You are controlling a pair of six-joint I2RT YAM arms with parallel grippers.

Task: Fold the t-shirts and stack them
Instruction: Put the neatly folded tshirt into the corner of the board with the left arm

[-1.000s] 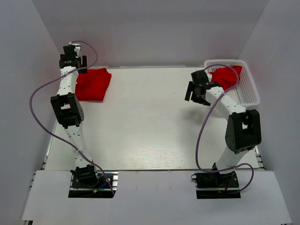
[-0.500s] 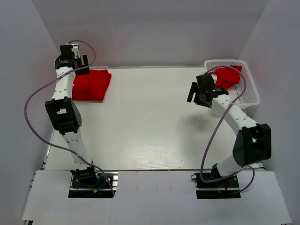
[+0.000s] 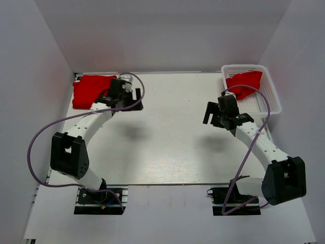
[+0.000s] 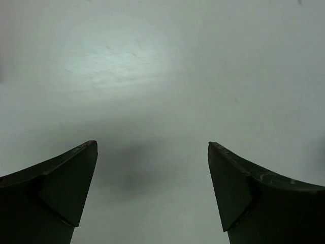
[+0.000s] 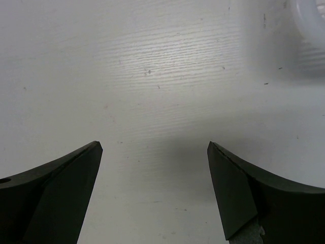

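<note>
A folded red t-shirt [image 3: 89,90] lies at the table's back left corner. A second red t-shirt [image 3: 244,83] lies crumpled in the white basket [image 3: 269,99] at the back right. My left gripper [image 3: 133,101] is open and empty, just right of the folded shirt; its wrist view shows only bare table between the fingers [image 4: 66,183]. My right gripper [image 3: 212,115] is open and empty over the table, left of and nearer than the basket; its wrist view shows bare table between the fingers [image 5: 238,188].
White walls close in the table at the back and both sides. The basket's rim shows at the top right corner of the right wrist view [image 5: 311,20]. Purple cables loop off both arms.
My left gripper has swung from behind the folded shirt forward and right onto the table. The folded shirt has not moved. My right gripper has drawn back toward me, away from the basket.
</note>
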